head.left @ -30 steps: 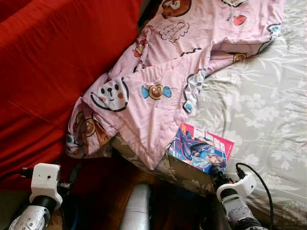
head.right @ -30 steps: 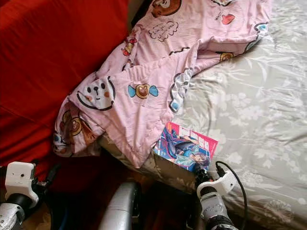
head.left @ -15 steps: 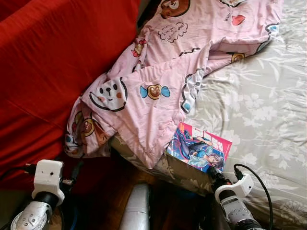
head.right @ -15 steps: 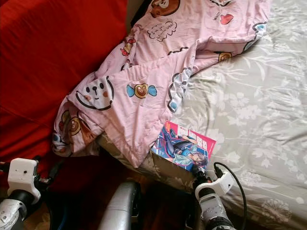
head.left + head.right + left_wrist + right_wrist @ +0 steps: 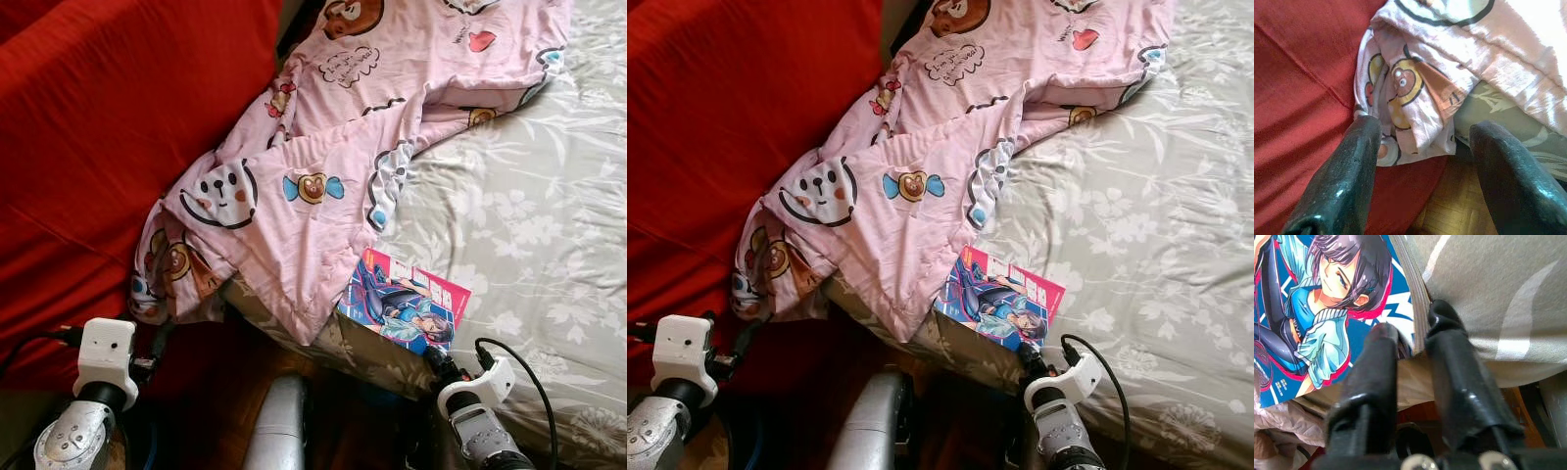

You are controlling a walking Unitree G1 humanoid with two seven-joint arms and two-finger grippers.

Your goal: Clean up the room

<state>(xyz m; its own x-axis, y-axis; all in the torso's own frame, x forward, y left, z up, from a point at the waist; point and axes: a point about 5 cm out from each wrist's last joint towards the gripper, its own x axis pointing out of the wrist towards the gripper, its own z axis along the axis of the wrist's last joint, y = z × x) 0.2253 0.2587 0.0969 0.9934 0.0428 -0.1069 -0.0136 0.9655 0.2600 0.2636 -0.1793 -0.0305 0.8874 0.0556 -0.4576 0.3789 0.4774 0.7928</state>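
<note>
A comic book [image 5: 404,311] with a blue and pink cover lies at the near edge of the bed, right beside a pink cartoon-print blanket [image 5: 323,176]. My right gripper [image 5: 434,359] is at the book's near corner. In the right wrist view [image 5: 1411,322] it is shut on that corner, one finger on the cover and the other on the sheet side of the page edge. Low on the left, my left gripper [image 5: 1425,128] is open. Its fingers [image 5: 1352,166] stand wide apart, facing the blanket's hanging corner [image 5: 1410,98] without touching it.
The bed has a grey floral sheet [image 5: 529,225]. A large red fabric surface [image 5: 98,127] runs along the left. Wooden floor [image 5: 225,411] shows between it and the bed. A silver rounded part [image 5: 279,426] rises at the bottom middle.
The whole picture has drifted slightly. My left wrist has moved a little to the right. My right gripper stays on the book's corner.
</note>
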